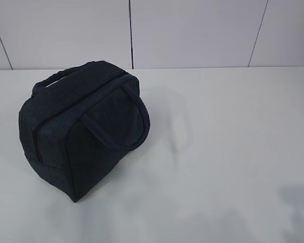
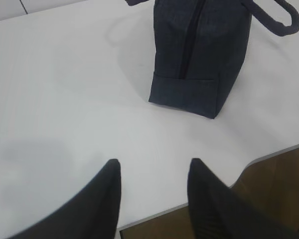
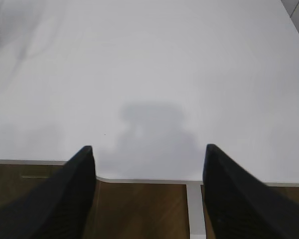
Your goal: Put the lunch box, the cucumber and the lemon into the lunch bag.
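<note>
The left gripper point(image 2: 152, 172), two dark tapering fingers point(image 2: 102, 199) seen from its wrist camera, stands partly open with nothing between the jaws, only bare white table point(image 2: 65, 99) showing in the gap. It hangs over the table's near edge, where a strip of brown floor point(image 2: 284, 174) shows at the lower right. Ahead of it, well apart, sits the lunch bag point(image 2: 194, 64), a boxy dark navy fabric bag seen end-on, its zipper point(image 2: 187, 45) running up the middle of that face as a dark closed line, and one loop handle point(image 2: 279, 17) curling out to the right.

The right gripper point(image 3: 149, 159) stands wider open and likewise holds nothing. Its wrist view shows it over the table edge, with wooden floor below and its own grey shadow point(image 3: 154, 129) on the white surface; only a sliver of something dark touches the upper left corner.

The exterior view shows neither gripper. It gives the bag whole, standing upright on the left half of the table in front of a white panelled wall point(image 1: 192, 30), both handles visible, one lying across the near side. The lunch box, cucumber and lemon appear in no view.
</note>
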Motion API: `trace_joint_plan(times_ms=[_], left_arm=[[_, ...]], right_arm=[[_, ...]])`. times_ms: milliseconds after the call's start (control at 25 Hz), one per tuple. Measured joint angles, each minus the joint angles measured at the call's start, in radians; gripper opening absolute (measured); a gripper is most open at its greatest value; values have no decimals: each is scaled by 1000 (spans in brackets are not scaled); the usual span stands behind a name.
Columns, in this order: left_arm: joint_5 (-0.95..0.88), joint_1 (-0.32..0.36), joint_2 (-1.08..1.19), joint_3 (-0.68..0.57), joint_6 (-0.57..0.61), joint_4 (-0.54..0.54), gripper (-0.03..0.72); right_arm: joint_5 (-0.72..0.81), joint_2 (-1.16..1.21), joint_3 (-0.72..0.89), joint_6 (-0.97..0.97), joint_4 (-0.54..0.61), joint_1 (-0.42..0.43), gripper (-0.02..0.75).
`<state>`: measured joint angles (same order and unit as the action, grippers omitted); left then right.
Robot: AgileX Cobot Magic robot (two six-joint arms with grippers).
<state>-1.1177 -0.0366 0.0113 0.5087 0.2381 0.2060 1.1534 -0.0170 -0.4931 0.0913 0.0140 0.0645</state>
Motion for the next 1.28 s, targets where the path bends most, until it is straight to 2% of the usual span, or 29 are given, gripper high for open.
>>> trace_joint_plan(times_ms=[280,840,1280], left_arm=[[0,21,0,0,0,0,302],[0,21,0,0,0,-2,302],[0,-7,0,0,0,-9,302]], right_arm=[[0,0,0,0,0,0,506],[-2,0,0,0,0,0,506],[-2,0,0,0,0,0,506]])
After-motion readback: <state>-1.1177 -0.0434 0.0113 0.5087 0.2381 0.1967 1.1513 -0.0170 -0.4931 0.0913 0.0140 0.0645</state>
